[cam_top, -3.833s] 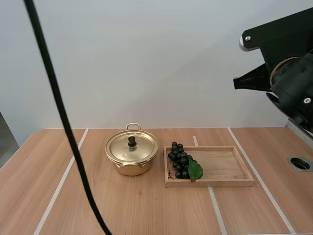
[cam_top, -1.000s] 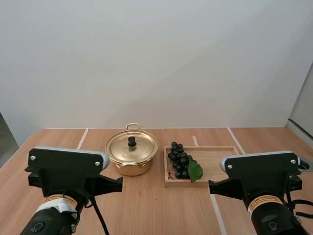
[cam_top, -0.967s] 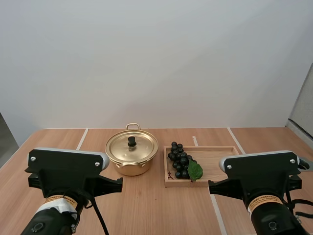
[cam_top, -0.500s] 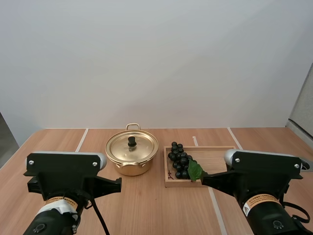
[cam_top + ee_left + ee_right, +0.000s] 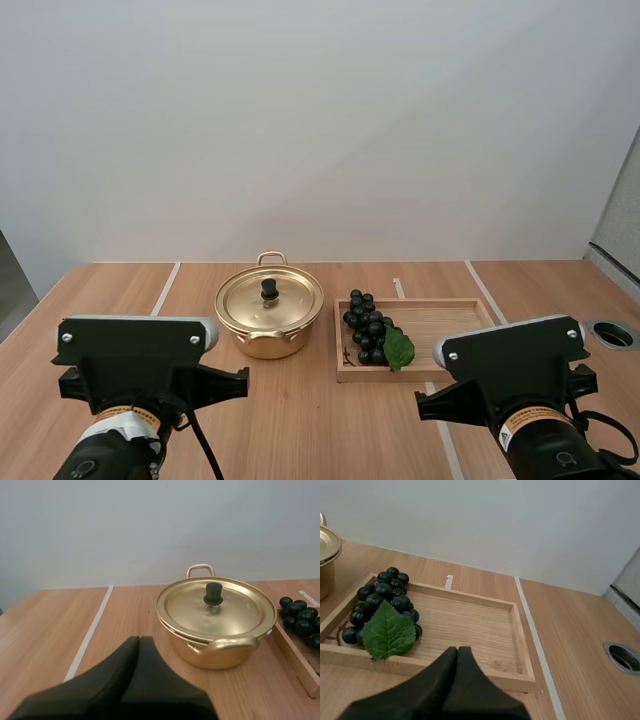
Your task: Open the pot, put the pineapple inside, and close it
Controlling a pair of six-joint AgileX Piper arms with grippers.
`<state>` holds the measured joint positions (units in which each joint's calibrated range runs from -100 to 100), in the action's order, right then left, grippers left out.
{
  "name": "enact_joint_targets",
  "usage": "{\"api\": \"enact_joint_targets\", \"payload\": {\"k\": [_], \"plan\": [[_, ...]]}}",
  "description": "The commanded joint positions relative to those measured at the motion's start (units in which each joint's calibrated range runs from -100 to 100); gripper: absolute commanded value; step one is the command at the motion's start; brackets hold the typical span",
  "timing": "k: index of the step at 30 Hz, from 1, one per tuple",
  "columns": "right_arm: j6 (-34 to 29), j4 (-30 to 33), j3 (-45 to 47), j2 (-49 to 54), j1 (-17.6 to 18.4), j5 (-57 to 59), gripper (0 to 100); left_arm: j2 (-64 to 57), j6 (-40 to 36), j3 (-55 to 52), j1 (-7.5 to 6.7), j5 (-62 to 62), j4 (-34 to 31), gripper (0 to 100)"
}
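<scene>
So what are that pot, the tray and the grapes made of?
The pot looks like thin metal, gold-coloured and polished: its lid reflects light. The knob is black, maybe plastic. The tray is pale matte wood with visible grain. The grapes are glossy dark balls with one flat green leaf; probably plastic, though I can't rule out real fruit.

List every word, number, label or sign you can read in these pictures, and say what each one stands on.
On the left arm's sticker: printed lines, too small to read.
On the right arm's sticker: printed lines, too small to read.
On the pot, grapes, wooden tray and table: no writing to be seen.
</scene>
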<state>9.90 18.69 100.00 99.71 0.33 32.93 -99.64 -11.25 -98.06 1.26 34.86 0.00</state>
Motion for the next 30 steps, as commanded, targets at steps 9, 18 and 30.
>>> {"api": "enact_joint_targets", "payload": {"k": [9, 18, 30], "plan": [[0.6, -0.5, 0.0, 0.3, 0.7, 0.1, 0, -0.4, -4.0, -1.9, 0.23, -4.0, 0.0, 0], [-2.5, -0.5, 0.0, 0.3, 0.6, 0.1, 0, -0.4, -4.0, -1.9, 0.23, -3.9, 0.0, 0], [-2.5, -0.4, 0.0, 0.3, 0.0, 0.1, 0, -0.4, -3.8, -1.9, -0.04, -4.9, 0.0, 0]]}}
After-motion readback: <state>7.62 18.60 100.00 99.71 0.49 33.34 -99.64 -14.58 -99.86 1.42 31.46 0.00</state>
